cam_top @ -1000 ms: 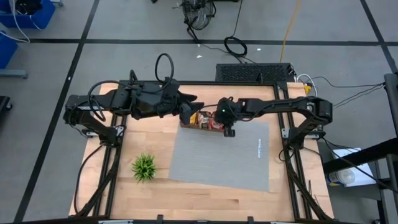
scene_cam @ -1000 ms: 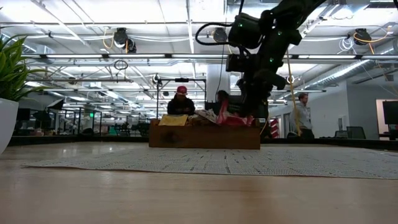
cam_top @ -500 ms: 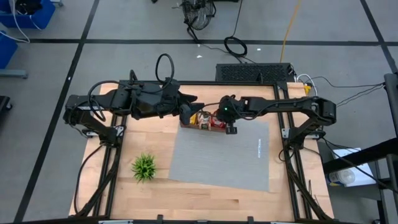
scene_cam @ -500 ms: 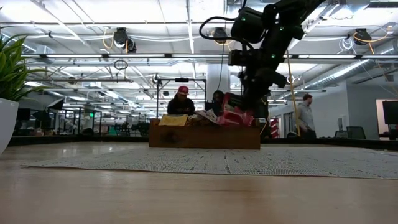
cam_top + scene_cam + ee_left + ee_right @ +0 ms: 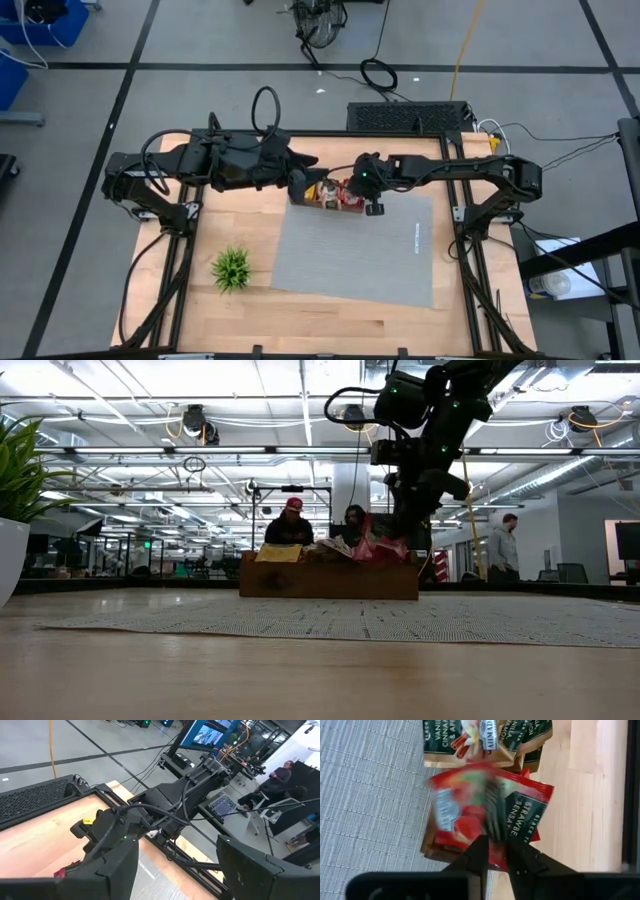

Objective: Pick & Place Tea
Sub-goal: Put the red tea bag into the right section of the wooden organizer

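Note:
A wooden tray (image 5: 330, 582) stands at the far edge of the grey mat (image 5: 355, 250), heaped with tea packets (image 5: 325, 192), red and tan. My right gripper (image 5: 496, 851) hangs over the tray's right end, slanting down, shut on a red tea packet (image 5: 465, 805). Another red packet (image 5: 530, 800) lies below it in the tray, and tan packets (image 5: 485, 740) lie beyond. My left gripper (image 5: 175, 870) hovers open, high over the table's far part just left of the tray (image 5: 300, 203), with nothing between its fingers. My right gripper pinches the red packet by one edge (image 5: 495, 837) between its two fingers, coming from above and slanting down. The packet stands up on edge above the heap (image 5: 375, 543). Its free part is blurred, so I cannot tell whether it hangs clear of the other packets.
A small green plant (image 5: 231, 268) in a white pot stands on the wood near the table's left front. A small white strip (image 5: 414, 236) lies on the mat's right part. People move in the room behind the table.
My right gripper has stayed over the tray's right end. The red packet between its fingers has come up on edge above the heap.

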`<state>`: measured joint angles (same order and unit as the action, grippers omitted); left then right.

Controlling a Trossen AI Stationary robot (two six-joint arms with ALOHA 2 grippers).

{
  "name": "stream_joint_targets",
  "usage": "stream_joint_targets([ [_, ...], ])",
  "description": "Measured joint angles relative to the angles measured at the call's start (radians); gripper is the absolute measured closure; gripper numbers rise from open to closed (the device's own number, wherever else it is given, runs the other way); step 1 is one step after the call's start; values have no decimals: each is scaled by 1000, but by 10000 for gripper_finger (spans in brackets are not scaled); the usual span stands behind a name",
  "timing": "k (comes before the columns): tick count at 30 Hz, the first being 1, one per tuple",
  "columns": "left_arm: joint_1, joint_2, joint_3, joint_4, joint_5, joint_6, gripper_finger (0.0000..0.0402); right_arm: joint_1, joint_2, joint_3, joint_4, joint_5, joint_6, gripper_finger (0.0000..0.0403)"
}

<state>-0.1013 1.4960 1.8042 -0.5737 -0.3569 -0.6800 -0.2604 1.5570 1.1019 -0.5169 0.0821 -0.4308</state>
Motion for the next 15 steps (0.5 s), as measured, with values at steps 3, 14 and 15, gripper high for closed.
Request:
stream_joint_targets([
  [3, 0, 0, 0, 0, 9, -2, 135, 0, 0, 0, 4, 0, 7, 334],
  [14, 0, 0, 0, 0, 13, -2, 135, 0, 0, 0, 4, 1, 47, 298],
  [15, 0, 0, 0, 0, 15, -1, 135, 0, 0, 0, 4, 4, 48, 298],
])
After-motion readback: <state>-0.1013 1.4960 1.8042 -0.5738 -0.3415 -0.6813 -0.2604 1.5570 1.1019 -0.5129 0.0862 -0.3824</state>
